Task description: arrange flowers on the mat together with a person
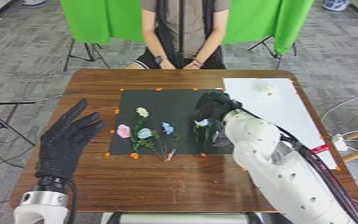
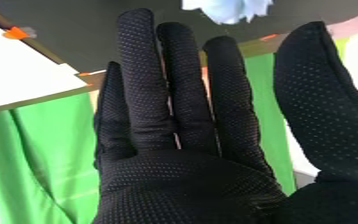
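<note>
"Head view first: where's the right hand [image 1: 214, 106]?"

"Over the right part of the black mat [image 1: 171, 100], with a blue flower [image 1: 202, 122] just beside it, on the side nearer the robot. The green stem runs on from the bloom toward the mat's near edge."

"Is it gripping that flower?"

"No, the right wrist view has the right hand [image 2: 189, 175] released: fingers straight, thumb held well out from them, nothing grasped. A pale blue bloom [image 2: 227, 7] sits beyond the fingertips, with a gap between. I can't tell which of the blue flowers that one is."

"And the others?"

"On the mat, to the left of the right hand and apart from it. A cream flower [image 1: 142, 111] lies farthest from the robot, a pink flower [image 1: 123, 131] nearest the left edge, then a light blue flower [image 1: 144, 133], and a second blue flower [image 1: 167, 128] closest to the right hand. Their stems draw together toward the mat's near edge."

"What about the left hand [image 1: 62, 145]?"

"Left of the mat, above the brown table [image 1: 113, 185]. Its fingers are loosely extended, holding nothing. The pink flower is the nearest bloom to it, and they're apart."

"Anything right of the mat?"

"A white sheet [image 1: 269, 112], flat on the table."
</note>
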`<state>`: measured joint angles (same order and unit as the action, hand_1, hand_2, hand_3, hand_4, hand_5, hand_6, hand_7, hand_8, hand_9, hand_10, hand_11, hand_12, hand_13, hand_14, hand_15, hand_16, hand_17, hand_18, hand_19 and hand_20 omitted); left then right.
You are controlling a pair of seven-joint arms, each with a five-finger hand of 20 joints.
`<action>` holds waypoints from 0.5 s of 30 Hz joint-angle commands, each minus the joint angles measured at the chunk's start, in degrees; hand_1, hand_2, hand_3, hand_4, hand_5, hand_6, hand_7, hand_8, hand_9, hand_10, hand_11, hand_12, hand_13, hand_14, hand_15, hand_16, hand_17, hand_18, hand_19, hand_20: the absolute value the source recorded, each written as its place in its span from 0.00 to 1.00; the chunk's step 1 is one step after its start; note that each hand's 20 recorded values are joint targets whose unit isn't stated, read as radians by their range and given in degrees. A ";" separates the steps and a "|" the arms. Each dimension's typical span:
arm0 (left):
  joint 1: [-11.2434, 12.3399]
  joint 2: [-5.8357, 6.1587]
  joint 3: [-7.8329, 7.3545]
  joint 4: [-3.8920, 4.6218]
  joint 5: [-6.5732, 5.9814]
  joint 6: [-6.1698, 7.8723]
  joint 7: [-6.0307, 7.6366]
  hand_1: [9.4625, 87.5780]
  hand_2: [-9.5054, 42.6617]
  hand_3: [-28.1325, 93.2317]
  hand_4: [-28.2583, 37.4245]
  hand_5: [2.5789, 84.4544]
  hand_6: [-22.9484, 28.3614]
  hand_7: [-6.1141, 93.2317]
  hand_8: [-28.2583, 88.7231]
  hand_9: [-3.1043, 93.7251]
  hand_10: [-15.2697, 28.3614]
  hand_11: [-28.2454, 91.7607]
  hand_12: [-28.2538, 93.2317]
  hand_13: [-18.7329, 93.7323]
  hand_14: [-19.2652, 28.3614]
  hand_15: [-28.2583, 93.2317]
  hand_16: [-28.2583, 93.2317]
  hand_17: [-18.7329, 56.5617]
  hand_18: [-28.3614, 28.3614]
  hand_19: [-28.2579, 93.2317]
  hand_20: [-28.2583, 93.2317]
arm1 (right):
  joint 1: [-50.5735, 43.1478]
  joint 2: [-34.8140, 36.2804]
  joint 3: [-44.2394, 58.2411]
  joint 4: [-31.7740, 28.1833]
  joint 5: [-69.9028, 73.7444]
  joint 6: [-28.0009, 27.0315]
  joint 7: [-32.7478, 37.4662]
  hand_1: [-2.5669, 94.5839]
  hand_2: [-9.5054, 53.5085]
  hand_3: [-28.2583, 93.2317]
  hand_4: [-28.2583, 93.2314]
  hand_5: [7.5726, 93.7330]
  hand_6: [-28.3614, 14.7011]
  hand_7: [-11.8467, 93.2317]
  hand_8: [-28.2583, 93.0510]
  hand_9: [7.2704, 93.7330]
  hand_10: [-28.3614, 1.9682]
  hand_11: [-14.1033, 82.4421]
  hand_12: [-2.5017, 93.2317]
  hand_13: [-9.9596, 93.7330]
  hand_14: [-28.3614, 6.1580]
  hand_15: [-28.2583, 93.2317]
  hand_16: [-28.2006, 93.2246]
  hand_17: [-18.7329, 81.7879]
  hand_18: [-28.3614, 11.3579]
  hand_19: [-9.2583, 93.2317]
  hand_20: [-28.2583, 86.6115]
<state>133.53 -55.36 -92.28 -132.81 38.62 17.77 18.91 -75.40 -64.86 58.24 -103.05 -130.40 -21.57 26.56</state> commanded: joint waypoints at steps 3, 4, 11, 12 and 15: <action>0.49 -0.68 0.39 0.23 0.29 -0.60 -0.04 0.16 0.32 0.86 0.00 0.40 0.62 0.17 0.17 0.41 0.85 0.45 0.32 0.42 1.00 0.66 0.14 0.17 0.97 0.78 0.16 | -7.51 -0.69 11.86 -10.60 22.06 -2.52 7.83 0.36 0.00 0.91 0.00 0.52 0.69 0.26 0.11 0.58 0.47 0.34 0.15 0.60 0.45 0.65 0.29 0.27 0.29 0.66 0.37; 0.52 -0.61 0.35 0.22 0.34 -0.70 -0.19 0.16 0.32 0.86 0.00 0.40 0.62 0.17 0.17 0.41 0.85 0.45 0.32 0.42 1.00 0.66 0.14 0.17 0.97 0.78 0.16 | -9.98 -1.60 15.38 -12.25 28.84 -1.94 9.03 0.36 0.00 0.91 0.00 0.51 0.69 0.25 0.11 0.56 0.46 0.34 0.15 0.59 0.43 0.65 0.29 0.26 0.29 0.66 0.37; 1.45 -1.22 -0.24 0.15 0.50 -1.11 -0.06 0.16 0.32 0.86 0.00 0.40 0.61 0.17 0.17 0.41 0.85 0.45 0.32 0.42 1.00 0.65 0.14 0.17 0.97 0.78 0.16 | -26.98 -9.81 31.28 -17.83 77.31 9.01 9.01 0.23 0.21 0.88 0.00 0.45 0.62 0.23 0.13 0.47 0.28 0.29 0.15 0.50 0.23 0.62 0.28 0.22 0.22 0.62 0.36; 1.53 -1.28 -0.28 0.15 0.63 -1.19 -0.08 0.16 0.32 0.86 0.00 0.40 0.61 0.17 0.17 0.41 0.85 0.45 0.32 0.42 1.00 0.65 0.14 0.17 0.97 0.78 0.16 | -29.05 -10.50 31.81 -18.41 80.02 10.34 7.00 0.22 0.23 0.88 0.00 0.45 0.61 0.22 0.13 0.46 0.25 0.29 0.15 0.49 0.20 0.62 0.28 0.22 0.22 0.61 0.36; 1.58 -1.51 -0.47 0.23 0.65 -1.55 0.13 0.16 0.32 0.86 0.00 0.40 0.61 0.17 0.17 0.41 0.85 0.45 0.32 0.41 1.00 0.65 0.14 0.17 0.96 0.78 0.16 | -34.21 -12.06 32.55 -20.64 82.00 13.65 1.11 0.19 0.28 0.88 0.00 0.43 0.59 0.21 0.14 0.45 0.22 0.29 0.15 0.47 0.15 0.61 0.28 0.21 0.21 0.60 0.37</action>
<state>133.86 -55.92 -92.34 -132.82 38.79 17.32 19.00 -93.51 -72.37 88.46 -121.92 -93.49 -16.24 37.25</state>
